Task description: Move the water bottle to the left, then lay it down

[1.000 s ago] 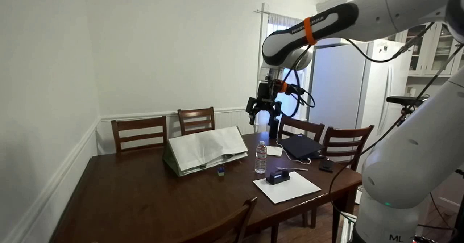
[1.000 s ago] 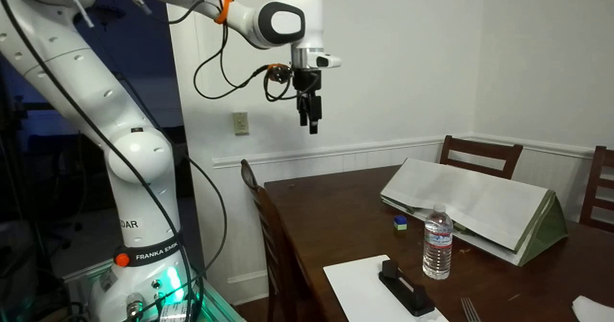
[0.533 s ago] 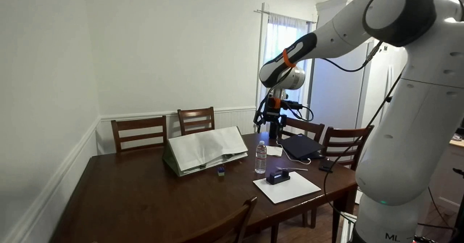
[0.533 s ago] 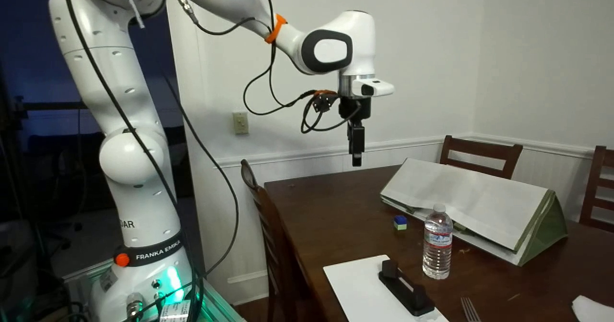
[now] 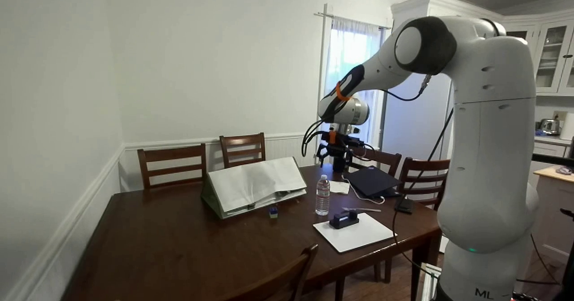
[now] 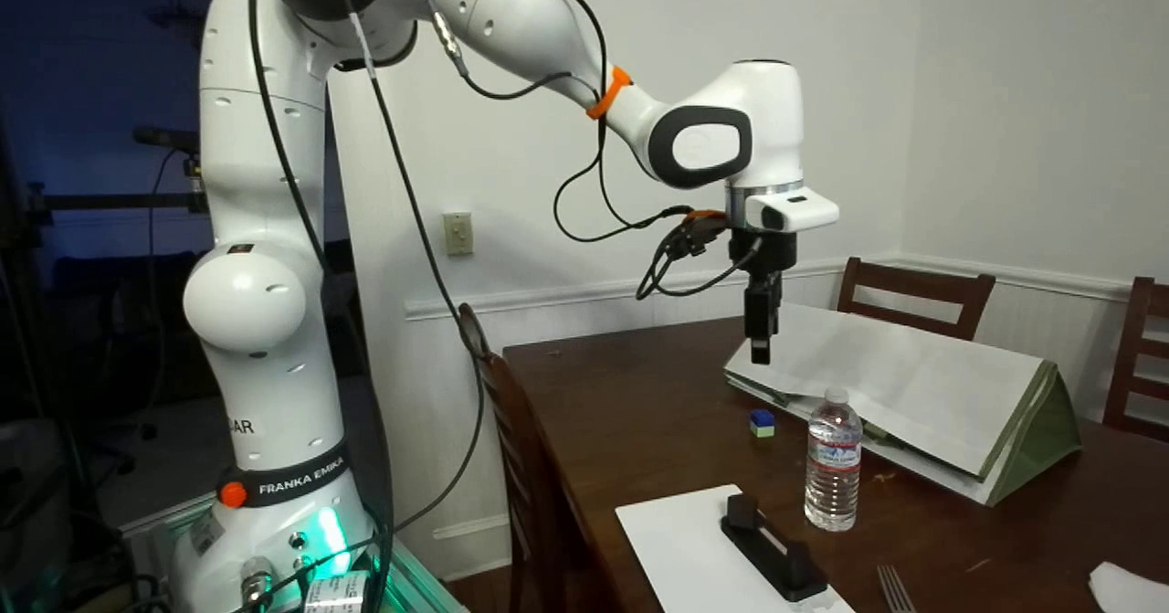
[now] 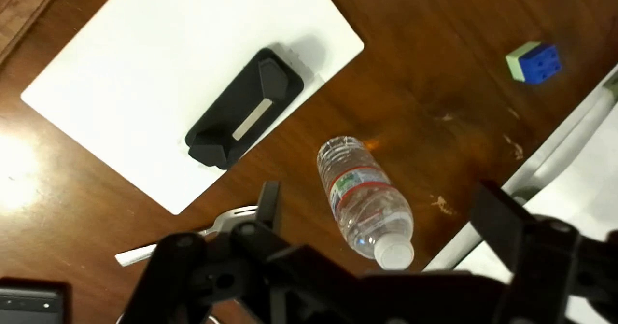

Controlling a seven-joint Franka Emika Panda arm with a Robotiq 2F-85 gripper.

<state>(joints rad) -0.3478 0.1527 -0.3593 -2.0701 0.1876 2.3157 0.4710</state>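
Brown table [image 6: 630,394] | water bottle [image 6: 833,469] upright | gripper [image 7: 380,206] spread apart | arm base [image 6: 274,512]: "FRANKA EMIKA"

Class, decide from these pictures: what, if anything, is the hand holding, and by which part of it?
Nothing is held: the hand is open, and the bottle stands upright on the table, apart from it.

White board [image 7: 145,73]: wrist view, 10 o'clock, black object [image 7: 236,109] on top
Block [image 7: 533,63]: 2 o'clock, blue and green
Fork [image 7: 224,221]: 8 o'clock, partly hidden
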